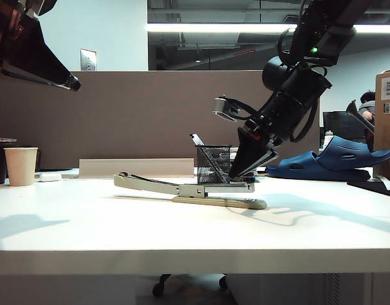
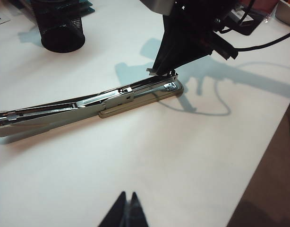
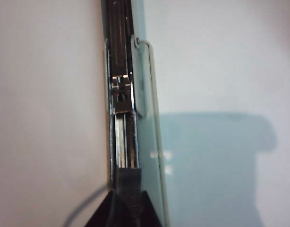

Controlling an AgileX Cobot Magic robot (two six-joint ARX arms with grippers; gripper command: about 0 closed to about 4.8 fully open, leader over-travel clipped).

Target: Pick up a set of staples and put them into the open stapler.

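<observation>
The beige stapler (image 1: 188,190) lies opened out flat on the white table, its silver channel (image 3: 120,94) facing up. My right gripper (image 1: 235,176) points steeply down onto the channel at the stapler's right end, fingertips (image 3: 117,176) right at the metal. A thin bright silver strip (image 3: 120,142), which looks like the set of staples, lies along the channel and runs under those tips. I cannot make out whether the jaws grip it. The left wrist view shows the stapler (image 2: 88,106) and the right gripper (image 2: 163,72) over its end. My left gripper (image 2: 127,194) is shut and empty, high at the far left (image 1: 73,82).
A black mesh pen cup (image 1: 214,164) stands just behind the stapler, close to the right arm. A paper cup (image 1: 21,165) sits at the left edge, a blue clog (image 1: 335,159) and a cardboard box (image 1: 387,114) at the right. A partition closes the back.
</observation>
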